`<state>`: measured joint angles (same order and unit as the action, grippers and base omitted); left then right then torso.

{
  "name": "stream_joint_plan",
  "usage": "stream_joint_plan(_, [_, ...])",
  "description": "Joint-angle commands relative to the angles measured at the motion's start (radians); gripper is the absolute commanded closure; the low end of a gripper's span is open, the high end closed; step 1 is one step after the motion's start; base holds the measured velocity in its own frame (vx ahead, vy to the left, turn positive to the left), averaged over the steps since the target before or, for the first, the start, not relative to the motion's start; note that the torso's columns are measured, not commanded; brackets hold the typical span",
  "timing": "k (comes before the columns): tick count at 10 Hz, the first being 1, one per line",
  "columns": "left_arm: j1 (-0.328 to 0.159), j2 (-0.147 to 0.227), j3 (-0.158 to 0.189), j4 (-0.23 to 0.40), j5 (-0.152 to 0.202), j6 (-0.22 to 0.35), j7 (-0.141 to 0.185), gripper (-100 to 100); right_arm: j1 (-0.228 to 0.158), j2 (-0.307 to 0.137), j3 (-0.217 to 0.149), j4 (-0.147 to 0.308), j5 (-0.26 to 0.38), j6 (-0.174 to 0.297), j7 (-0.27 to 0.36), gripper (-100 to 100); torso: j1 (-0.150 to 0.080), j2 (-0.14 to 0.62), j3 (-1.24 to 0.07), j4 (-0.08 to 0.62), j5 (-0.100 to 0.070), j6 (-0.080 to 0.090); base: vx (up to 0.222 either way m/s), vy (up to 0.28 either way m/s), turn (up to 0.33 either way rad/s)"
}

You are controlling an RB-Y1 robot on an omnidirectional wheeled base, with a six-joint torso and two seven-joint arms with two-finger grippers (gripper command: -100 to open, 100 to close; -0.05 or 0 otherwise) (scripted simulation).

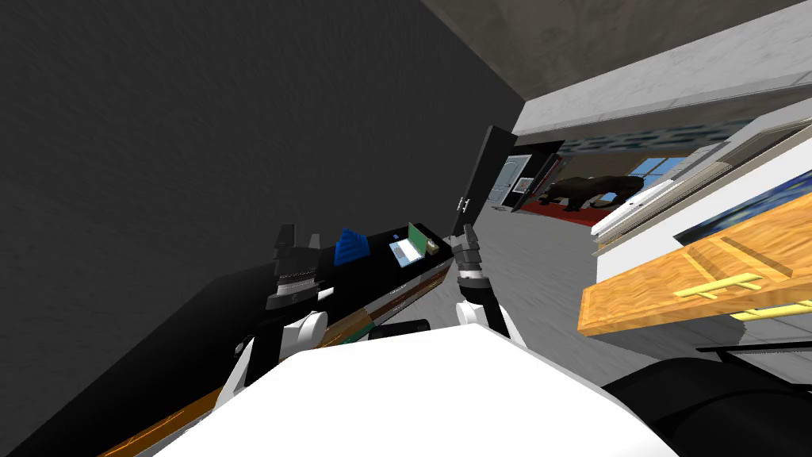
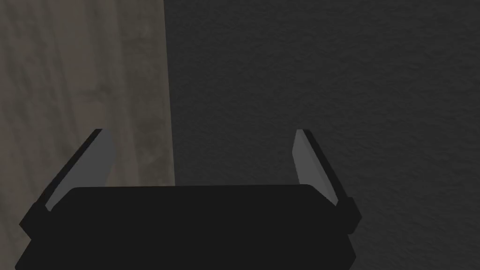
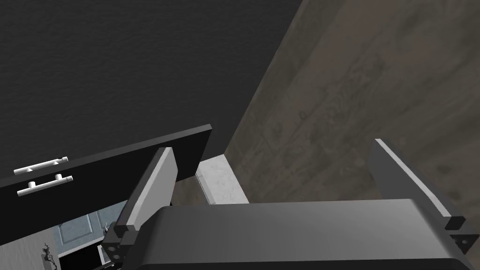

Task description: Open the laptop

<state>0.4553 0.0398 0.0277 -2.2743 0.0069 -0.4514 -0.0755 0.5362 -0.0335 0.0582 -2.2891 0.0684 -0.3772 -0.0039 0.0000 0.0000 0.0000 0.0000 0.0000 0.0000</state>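
Note:
The laptop [image 1: 407, 245] sits far ahead on a long black desk [image 1: 238, 317] against the dark wall. Its lid, green on the inner face, stands raised over a pale base. My left gripper [image 1: 298, 236] is held up over the desk, well short of the laptop, and its fingers [image 2: 98, 161] stand open with nothing between them. My right gripper [image 1: 467, 233] is raised beside the desk's far end, to the right of the laptop, also open [image 3: 272, 145] and holding nothing.
A blue stepped object [image 1: 351, 246] stands on the desk just before the laptop, and a small tan box [image 1: 432, 247] lies past it. A black door [image 1: 478, 186] with white handles [image 3: 42, 174] hangs open beyond the desk. An orange wooden cabinet [image 1: 698, 274] is at my right.

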Motion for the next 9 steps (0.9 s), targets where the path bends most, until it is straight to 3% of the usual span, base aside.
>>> stream_joint_plan(1, [0.0,0.0,0.0,0.0,0.0,0.0,0.0,0,0.0,0.0,0.0,0.0,0.0,0.0,0.0,0,0.0,0.04,-0.082,0.041,0.0,0.0,0.0,0.0,0.0])
stream_joint_plan(9, [0.0,0.0,0.0,0.0,0.0,0.0,0.0,0,0.0,0.0,0.0,0.0,0.0,0.0,0.0,0,0.0,0.618,-1.234,0.617,0.0,0.0,0.0,0.0,0.0])
